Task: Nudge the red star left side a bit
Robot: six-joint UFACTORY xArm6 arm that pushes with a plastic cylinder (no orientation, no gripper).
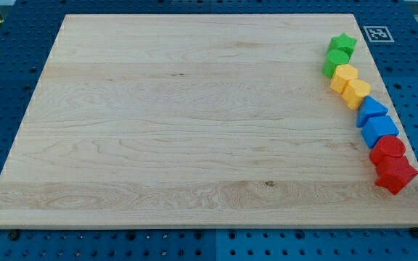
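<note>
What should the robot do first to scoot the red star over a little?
My tip isn't in this view, so I'd probably first bring it down at the view's right of the red star, then push gently toward the view's left. The star sits near the wooden board's right edge, touching the red round block above it, so a straight, short push seems safest.

Wooden board (194,123) — eight blocks, seemingly touching, line its right edge — tip unseen.
</note>
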